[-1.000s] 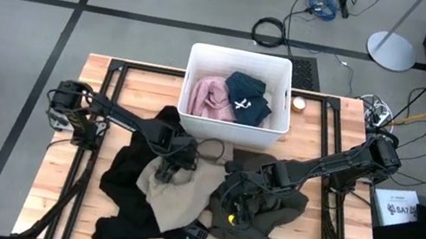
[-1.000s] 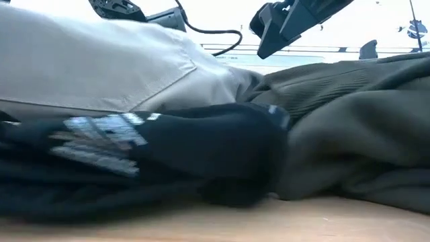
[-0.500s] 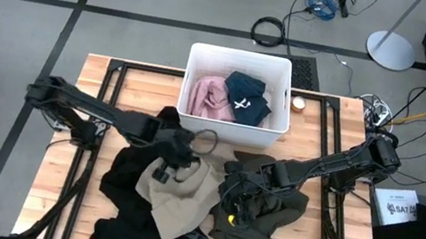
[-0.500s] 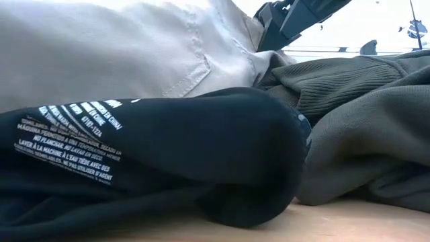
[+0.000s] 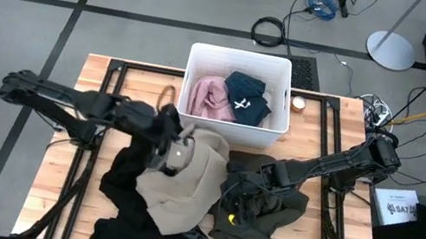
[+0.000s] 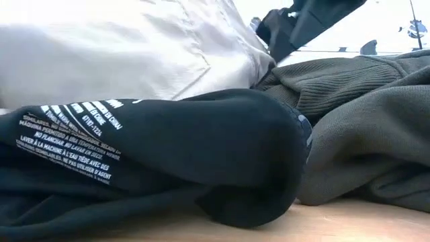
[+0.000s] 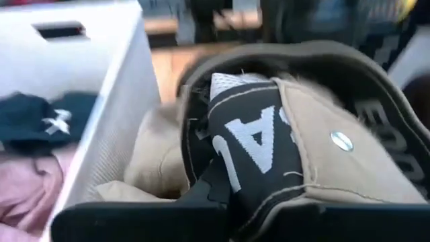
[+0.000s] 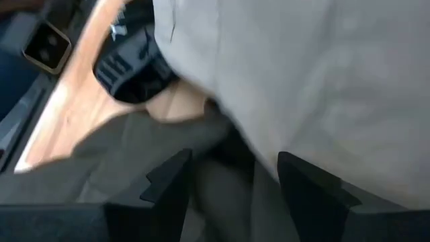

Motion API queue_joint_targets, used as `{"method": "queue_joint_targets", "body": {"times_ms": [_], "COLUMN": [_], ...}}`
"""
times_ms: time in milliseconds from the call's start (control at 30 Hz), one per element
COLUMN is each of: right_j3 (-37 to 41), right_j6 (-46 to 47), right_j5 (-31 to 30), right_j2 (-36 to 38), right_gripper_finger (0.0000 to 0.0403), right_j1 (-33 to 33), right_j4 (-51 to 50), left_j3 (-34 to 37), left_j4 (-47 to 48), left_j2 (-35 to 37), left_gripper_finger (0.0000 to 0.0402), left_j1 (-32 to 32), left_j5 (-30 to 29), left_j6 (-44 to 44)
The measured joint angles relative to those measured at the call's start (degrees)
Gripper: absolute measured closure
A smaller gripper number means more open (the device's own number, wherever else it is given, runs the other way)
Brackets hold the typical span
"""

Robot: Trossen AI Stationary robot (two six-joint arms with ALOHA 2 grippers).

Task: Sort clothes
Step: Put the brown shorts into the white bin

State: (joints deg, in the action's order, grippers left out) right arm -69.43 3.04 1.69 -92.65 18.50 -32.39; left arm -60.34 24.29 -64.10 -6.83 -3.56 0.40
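My left gripper (image 5: 171, 149) is shut on the khaki-tan garment (image 5: 190, 177), which hangs from it in front of the white bin (image 5: 232, 125). The garment's lower end lies on the black garment (image 5: 124, 187). To the right lies the dark olive garment (image 5: 260, 225), and my right gripper (image 5: 236, 196) stands open just above it, the cloth (image 8: 134, 148) showing between its fingers. A pale pink garment (image 5: 209, 94) and a dark blue one (image 5: 245, 97) lie in the bin. My left gripper holds the khaki garment by its waistband (image 7: 235, 154), where a black label with white letters sits beside a metal snap. The fingers come slanting down from the table's left. The waistband is lifted and the rest hangs below, its lower end on the black garment.
The bin stands at the table's far middle, its near wall (image 7: 101, 101) close to my left gripper. Bare wood shows along the table's left and right sides. A small round object (image 5: 298, 103) sits right of the bin. Cables and a stand are on the floor beyond.
My left gripper has risen and tipped up from pointing down to nearer level. The khaki garment's waistband has gone up with it and the cloth has spread out, while its lower end stays on the black garment.
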Motion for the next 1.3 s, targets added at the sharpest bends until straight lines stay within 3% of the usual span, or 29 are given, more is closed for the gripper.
{"method": "queue_joint_targets", "body": {"times_ms": [267, 433, 600, 700, 900, 1100, 1300], "right_j3": [-0.02, -0.02, -0.02, -0.02, -0.02, -0.02, -0.02], "right_j6": [3.98, 4.27, 4.27, 4.25, 2.19, -0.21, -1.39], "right_j5": [0.07, 0.09, 0.09, 0.09, 0.09, 0.1, 0.09], "right_j2": [0.85, 0.93, 0.93, 0.93, 0.93, 0.93, 0.93], "right_gripper_finger": [0.0195, 0.0195, 0.0195, 0.0195, 0.0195, 0.0195, 0.0195], "right_j1": [-0.02, -0.01, 0.0, -0.02, -0.01, -0.02, -0.02], "right_j4": [-6.07, -6.09, -6.08, -5.23, -1.23, 3.02, 3.94], "left_j3": [-0.07, -0.11, -0.15, -0.15, -0.36, -5.73, -15.39], "left_j4": [-15.76, -30.4, -43.15, -51.15, -65.78, -66.46, -65.29], "left_j2": [6.73, 9.07, 9.82, 9.8, 9.8, 7.51, -0.94], "left_gripper_finger": [0.0384, 0.0384, 0.0384, 0.0384, 0.0384, 0.0384, 0.0384], "left_j1": [0.04, 0.11, 0.29, 2.11, 9.13, 19.26, 27.18], "left_j5": [-0.8, -9.05, -18.58, -21.48, -22.0, -19.34, -12.64], "left_j6": [-6.27, -7.26, -2.95, -2.87, 1.93, 2.71, -1.51]}}
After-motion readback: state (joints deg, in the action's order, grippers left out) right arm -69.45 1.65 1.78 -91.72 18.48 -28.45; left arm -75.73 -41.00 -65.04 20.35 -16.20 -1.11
